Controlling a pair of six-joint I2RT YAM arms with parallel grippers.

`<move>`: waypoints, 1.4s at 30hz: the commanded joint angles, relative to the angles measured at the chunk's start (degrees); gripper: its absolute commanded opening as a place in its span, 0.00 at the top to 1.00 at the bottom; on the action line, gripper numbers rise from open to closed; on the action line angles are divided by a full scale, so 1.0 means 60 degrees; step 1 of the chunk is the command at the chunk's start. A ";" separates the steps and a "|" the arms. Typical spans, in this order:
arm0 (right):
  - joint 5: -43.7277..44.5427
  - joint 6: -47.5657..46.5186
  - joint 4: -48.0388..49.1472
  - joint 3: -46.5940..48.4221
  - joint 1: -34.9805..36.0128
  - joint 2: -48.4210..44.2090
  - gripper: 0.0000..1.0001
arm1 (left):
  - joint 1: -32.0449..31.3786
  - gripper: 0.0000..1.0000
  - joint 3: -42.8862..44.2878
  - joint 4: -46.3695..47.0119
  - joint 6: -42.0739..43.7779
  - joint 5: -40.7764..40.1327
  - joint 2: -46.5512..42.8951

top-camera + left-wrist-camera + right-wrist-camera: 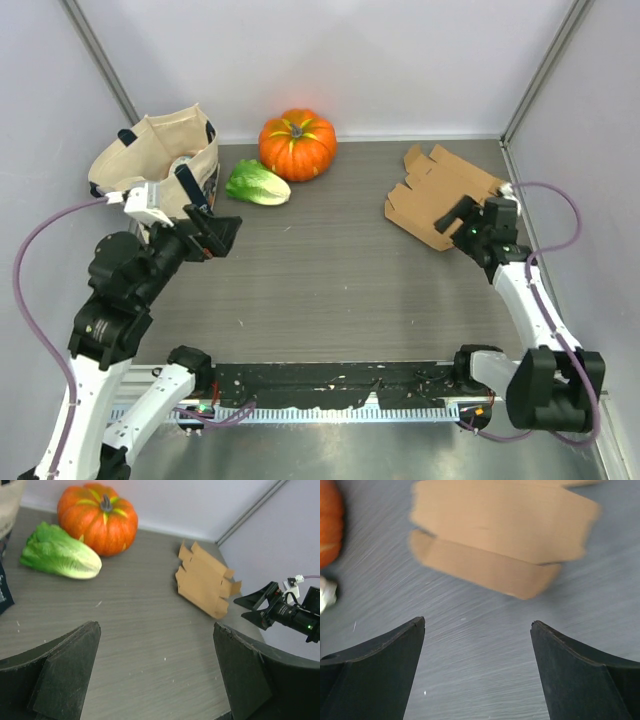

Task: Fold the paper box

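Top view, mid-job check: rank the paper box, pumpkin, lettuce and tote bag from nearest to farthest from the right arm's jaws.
1. paper box, right side, just beyond the right jaws.
2. pumpkin, back centre, by the wall.
3. lettuce, just left of the pumpkin.
4. tote bag, back-left corner.

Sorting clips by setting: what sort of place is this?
Likely a robot lab cell: pale walls boxing in a grey wood-grain table, with props, an orange pumpkin and an unfolded tan cardboard box.
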 commanded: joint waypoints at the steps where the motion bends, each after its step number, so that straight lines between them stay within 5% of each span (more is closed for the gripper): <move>1: -0.1745 0.1442 0.1272 -0.1041 -0.1785 0.0322 0.10 | 0.0046 0.00 -0.0168 -0.0657 -0.0179 0.0854 0.0636; 11: -0.3416 0.2380 0.4684 -0.1819 -0.3135 0.3222 0.24 | 0.0032 0.12 -0.3547 0.2549 -0.3326 0.3667 0.0564; 17: -0.3665 0.2995 0.5623 -0.1877 -0.3106 0.4146 0.41 | -0.0144 0.16 -0.4503 0.2697 -0.3914 0.3377 0.0344; 23: -0.3241 0.3157 0.5829 -0.2463 -0.2915 0.3795 0.59 | -0.0524 0.18 -0.5205 0.3179 -0.4558 0.2864 0.0446; 30: -0.3328 0.3230 0.6210 -0.3019 -0.2784 0.3766 0.95 | -0.1899 0.20 -0.5589 0.4703 -0.5394 0.1958 0.1924; 33: -0.3475 0.3523 0.6401 -0.3312 -0.2419 0.3387 0.98 | -0.3172 0.19 -0.5471 0.5432 -0.5759 0.0917 0.2729; 42: -0.2876 0.4825 0.6151 -0.4454 -0.1130 0.1132 0.99 | -0.3733 0.08 -0.5077 0.8480 -0.6931 0.0858 0.6300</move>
